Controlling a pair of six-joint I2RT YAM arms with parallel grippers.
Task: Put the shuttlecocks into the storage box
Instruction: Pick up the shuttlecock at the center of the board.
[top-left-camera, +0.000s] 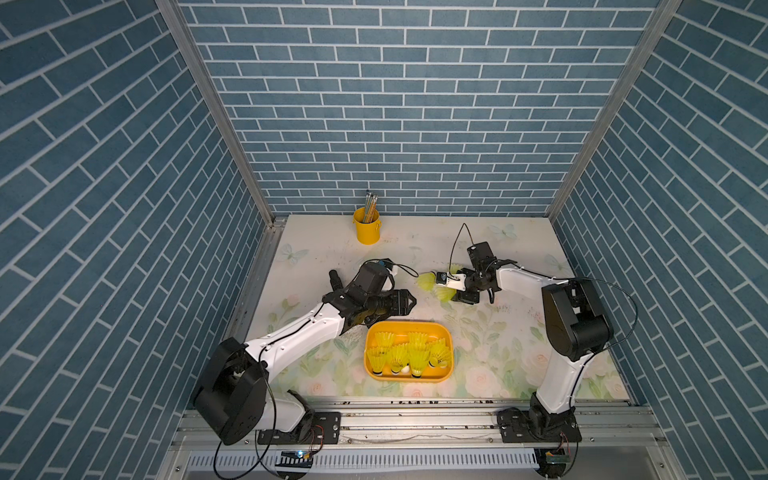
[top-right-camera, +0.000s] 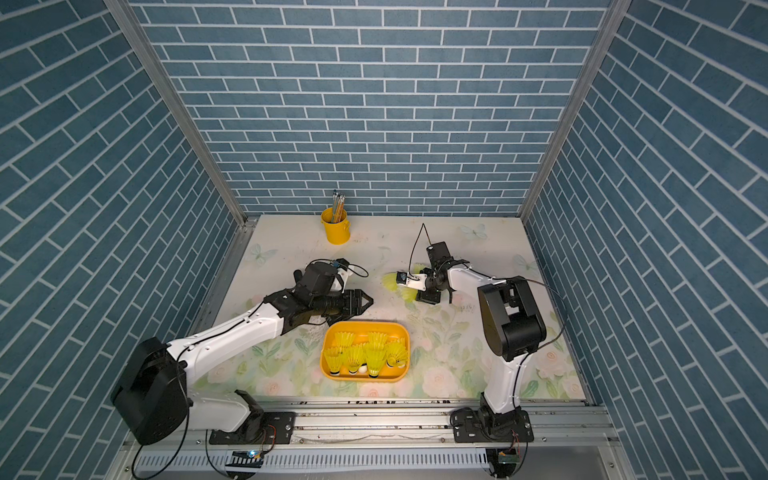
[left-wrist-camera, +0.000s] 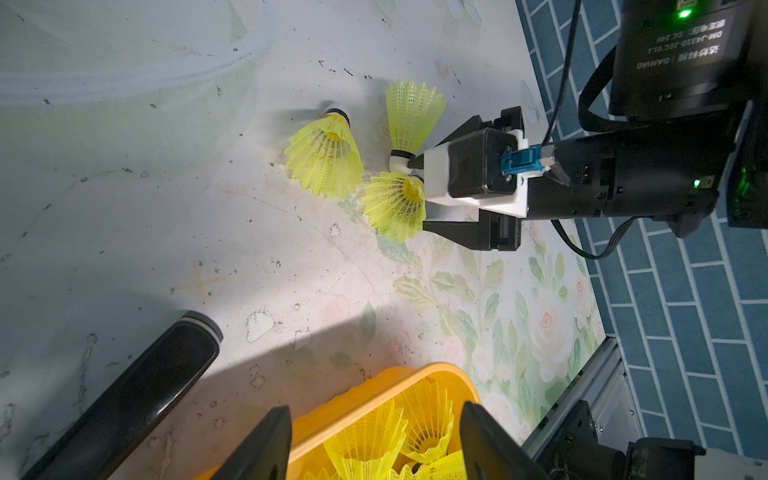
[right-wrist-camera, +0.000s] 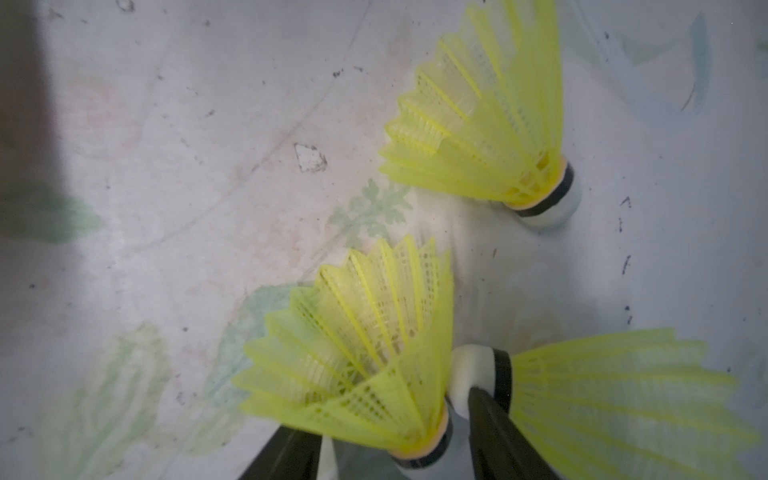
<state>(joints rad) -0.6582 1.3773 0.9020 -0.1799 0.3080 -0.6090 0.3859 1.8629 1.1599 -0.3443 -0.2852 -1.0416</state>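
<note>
I see the storage box (top-left-camera: 434, 329) on the worktop (top-left-camera: 498, 353), near the front edge and between the two arms. Several shuttlecocks (top-left-camera: 417, 355) are inside it, most of them with the white tip down and the skirt up.

Three more shuttlecocks lie on the worktop behind the box, close together. The right gripper (right-wrist-camera: 381, 409) is low over them. In the right wrist view its two fingers (right-wrist-camera: 486, 432) stand on both sides of the white tip of one shuttlecock (right-wrist-camera: 353, 353), whose skirt points away from the gripper. The gap is about twice as wide as the tip, and the fingers do not press it yet. A second shuttlecock (right-wrist-camera: 623, 395) lies just beside, with its tip against the outside of one finger. The third one (right-wrist-camera: 478, 124) lies apart from the fingers.

The left gripper (top-left-camera: 411, 302) hangs near the back rim of the box. Its fingers are well apart and nothing is between them.

A yellow bucket with pencils (top-left-camera: 366, 230) stands at the back wall, well apart from everything.
</note>
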